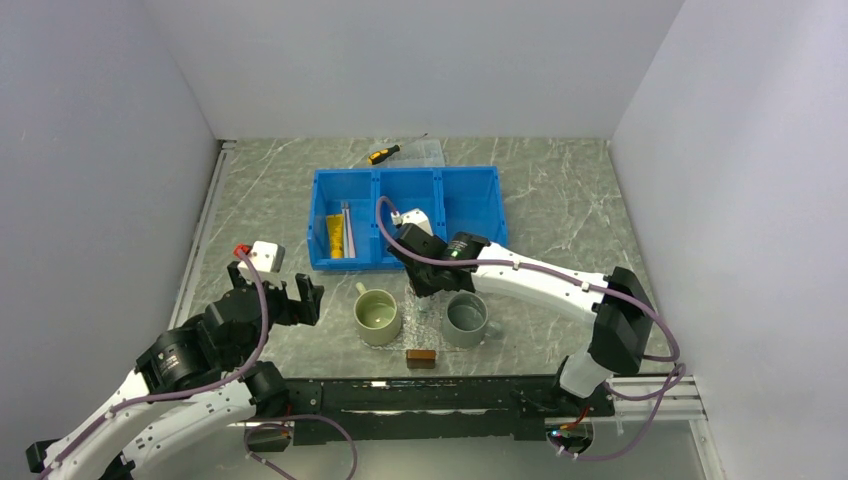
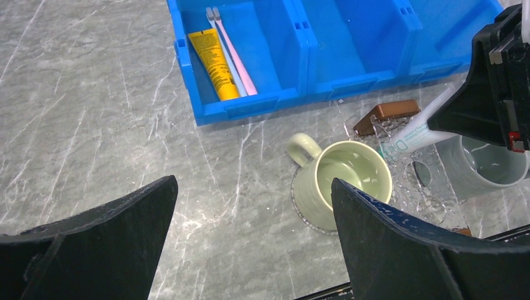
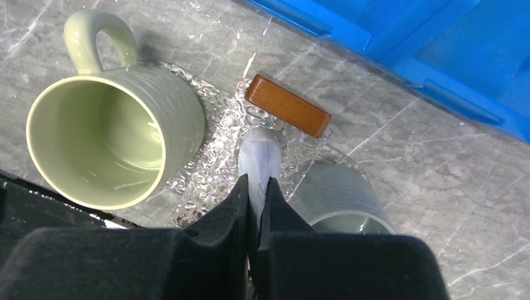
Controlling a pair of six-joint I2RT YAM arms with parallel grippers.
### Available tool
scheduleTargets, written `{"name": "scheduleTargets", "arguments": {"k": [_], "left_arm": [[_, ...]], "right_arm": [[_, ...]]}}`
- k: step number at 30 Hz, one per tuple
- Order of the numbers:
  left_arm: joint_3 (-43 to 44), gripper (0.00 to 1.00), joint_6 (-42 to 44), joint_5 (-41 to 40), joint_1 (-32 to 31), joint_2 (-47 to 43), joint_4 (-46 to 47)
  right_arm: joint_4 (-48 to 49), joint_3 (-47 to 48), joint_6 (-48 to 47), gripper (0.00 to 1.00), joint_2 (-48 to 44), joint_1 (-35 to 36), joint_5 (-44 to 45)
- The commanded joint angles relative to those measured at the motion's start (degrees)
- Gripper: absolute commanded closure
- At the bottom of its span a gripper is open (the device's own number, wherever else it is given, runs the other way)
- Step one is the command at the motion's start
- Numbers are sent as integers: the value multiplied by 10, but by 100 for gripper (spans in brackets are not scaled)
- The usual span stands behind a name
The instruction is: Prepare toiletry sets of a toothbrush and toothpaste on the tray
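Toothpaste (image 3: 259,159) pinched tight in right gripper (image 3: 257,187), tube angled down over the clear tray (image 3: 212,156) btwn green mug (image 3: 106,147) & grey mug (image 3: 340,200); can't tell if its tip touches the tray. Toothbrush (image 2: 236,56) lies in blue bin (image 2: 294,44), left compartment, right beside a yellow tube (image 2: 214,62). Left gripper (image 2: 253,184) hangs spread wide w/ nothing in it, over the table near green mug

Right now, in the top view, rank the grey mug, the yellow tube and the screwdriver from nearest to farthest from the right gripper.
1. The grey mug, just right of the right gripper, which grips the toothpaste.
2. The yellow tube, in the blue bin's left compartment.
3. The screwdriver, beyond the bin at the far edge.
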Motion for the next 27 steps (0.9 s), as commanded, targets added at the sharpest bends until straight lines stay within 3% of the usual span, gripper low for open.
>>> {"name": "scheduleTargets", "arguments": {"k": [1,17,27], "left_arm": [[1,1,8,4,3,5,13],[-1,1,10,8,5,10,16],[1,1,5,11,6,45,16]], "right_arm": [[23,3,7,88,2,1,17],[-1,34,16,57,-9,0,29],[-35,79,18,48,-32,1,50]]}}
